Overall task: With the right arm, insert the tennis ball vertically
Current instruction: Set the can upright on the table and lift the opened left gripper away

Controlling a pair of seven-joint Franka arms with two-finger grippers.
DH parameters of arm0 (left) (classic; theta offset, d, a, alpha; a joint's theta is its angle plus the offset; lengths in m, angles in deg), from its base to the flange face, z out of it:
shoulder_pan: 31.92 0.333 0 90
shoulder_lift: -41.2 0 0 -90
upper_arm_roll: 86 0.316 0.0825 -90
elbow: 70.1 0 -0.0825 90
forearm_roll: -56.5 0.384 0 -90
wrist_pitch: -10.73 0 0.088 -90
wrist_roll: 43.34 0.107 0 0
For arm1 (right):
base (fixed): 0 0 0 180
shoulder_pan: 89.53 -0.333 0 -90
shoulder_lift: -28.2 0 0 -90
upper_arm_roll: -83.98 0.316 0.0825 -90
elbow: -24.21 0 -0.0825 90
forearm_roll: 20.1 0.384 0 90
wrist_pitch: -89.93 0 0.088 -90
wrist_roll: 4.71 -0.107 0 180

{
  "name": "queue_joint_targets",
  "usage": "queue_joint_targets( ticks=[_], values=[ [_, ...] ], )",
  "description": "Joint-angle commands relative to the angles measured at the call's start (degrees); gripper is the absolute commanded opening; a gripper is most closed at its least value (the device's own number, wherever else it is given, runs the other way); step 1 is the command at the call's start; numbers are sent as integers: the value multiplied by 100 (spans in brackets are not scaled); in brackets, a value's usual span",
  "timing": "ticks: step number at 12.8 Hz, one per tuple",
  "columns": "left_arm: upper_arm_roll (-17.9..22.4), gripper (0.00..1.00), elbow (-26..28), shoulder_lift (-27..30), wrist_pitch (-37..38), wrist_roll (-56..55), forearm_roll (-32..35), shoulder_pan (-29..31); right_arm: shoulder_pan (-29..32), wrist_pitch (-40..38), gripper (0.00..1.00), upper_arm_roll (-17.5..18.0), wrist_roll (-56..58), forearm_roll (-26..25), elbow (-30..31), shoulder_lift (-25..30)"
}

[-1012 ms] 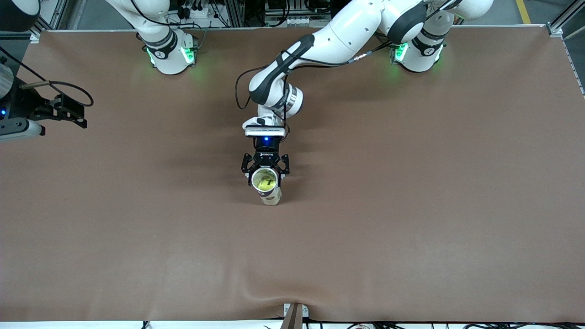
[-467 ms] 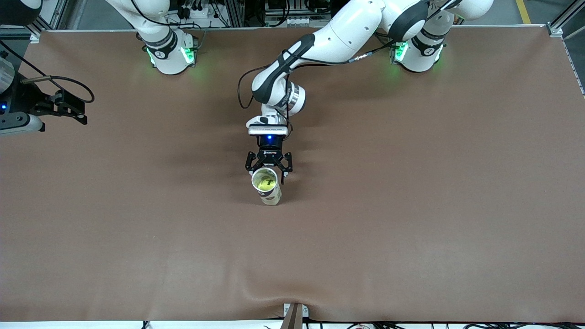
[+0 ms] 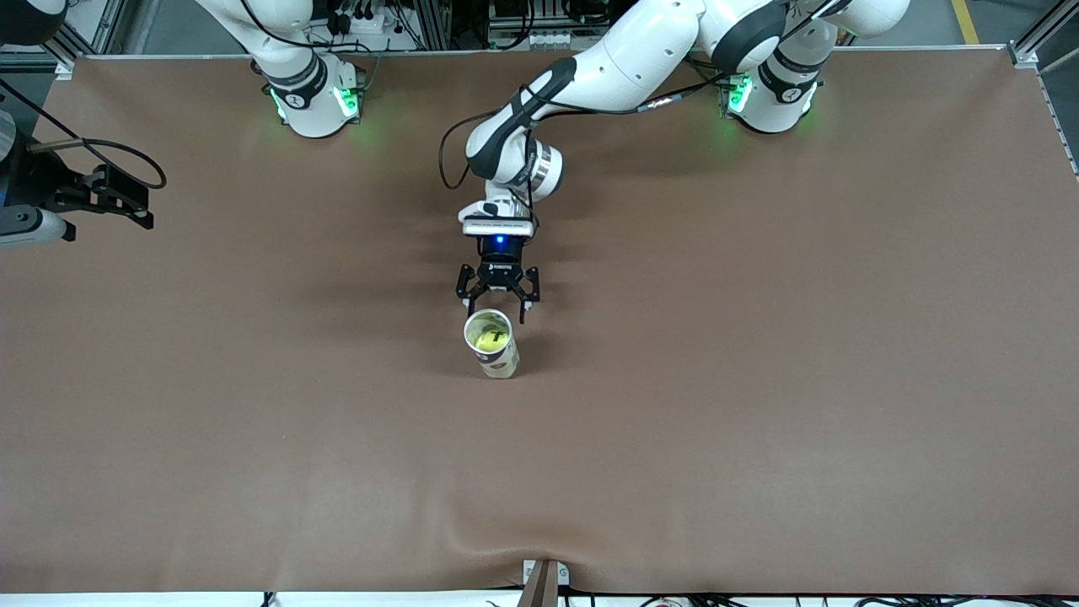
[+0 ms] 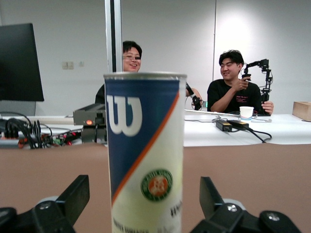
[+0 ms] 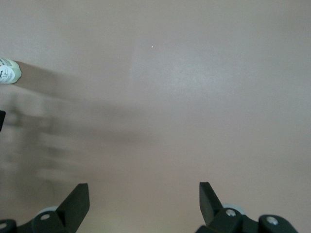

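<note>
Start at the right arm's end of the table [image 3: 253, 472]: find the right gripper [image 3: 126, 196] there, over bare brown cloth close to the edge, fingers [image 5: 77, 201] spread wide with nothing between them. Count this arm as waiting.

Move on to mid-table and meet the tennis-ball can [image 3: 500, 362], upright, lid off, mouth up. Look into the mouth for the tennis ball [image 3: 489, 339], yellow-green, sitting down inside, below the rim. Judge the insertion as done, or all but done.

Just beside the can, on the side toward the robots' bases, note the left gripper [image 3: 497, 305], low over the cloth, fingers [image 4: 75, 196] parted wider than the can and clear of its wall, pinching nothing.

Expect little weight from the ball: springy, felt-covered, easy to hold without slip, hard to damage. To take it, pinch across the widest part; down in the can, though, doubt there is room for fingers beside it. Treat the can as the delicate piece: probably light, thin-walled, glossy, tall on a small base, so likely to tip at a sideways nudge near the rim. To steady it, clasp gently around the middle of the wall, not the top.

For room, count on open cloth all round the can and on every table edge being well apart from it. Mind only the ripple in the cloth at the edge nearest the front camera, by the small bracket [image 3: 541, 580].
</note>
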Motion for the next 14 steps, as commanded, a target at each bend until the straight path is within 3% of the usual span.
queue_joint_targets(
  ticks=[1,4,6,9,12,14],
  values=[
    [-469,100,155,213,308,-93,-667,-78,-20,-25,100,-29,105,139,127,199],
    [-901,100,146,275,643,169,-1223,-148,-1554,-8,100,-1616,105,140,127,208],
    [-1077,100,146,284,765,503,-1522,-157,-2067,10,100,-2128,96,131,127,216],
    [-1341,100,137,310,933,794,-1672,-175,-3348,36,100,-3444,105,122,136,216],
    [-1596,100,128,477,1117,1337,-2137,-175,-3432,36,100,-3564,113,113,127,216],
    [-1772,100,120,696,1188,1847,-2549,-157,-3152,45,100,-3258,244,113,127,208]
  ],
)
